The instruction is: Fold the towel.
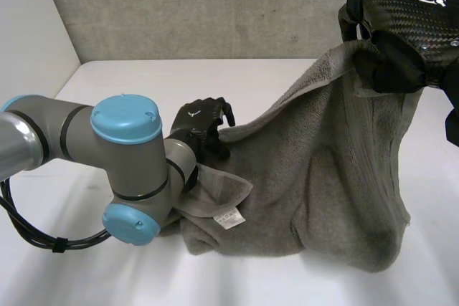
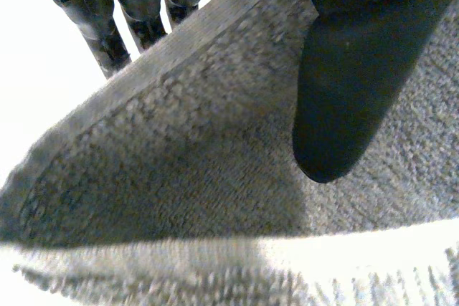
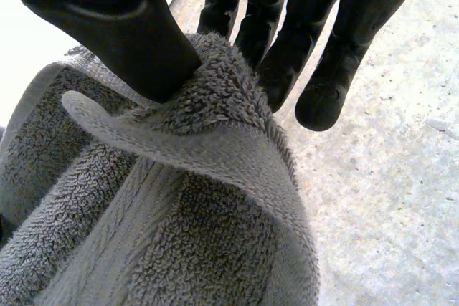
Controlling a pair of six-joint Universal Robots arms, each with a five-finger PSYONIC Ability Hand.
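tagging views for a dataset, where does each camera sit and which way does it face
Head: up behind the robot, looking down at the table; left arm, left hand, right hand holding the towel up.
Left wrist: on that wrist, looking along the palm; left hand pinching a towel edge.
Right wrist: likewise; right hand pinching the towel's raised end.
All share the towel.
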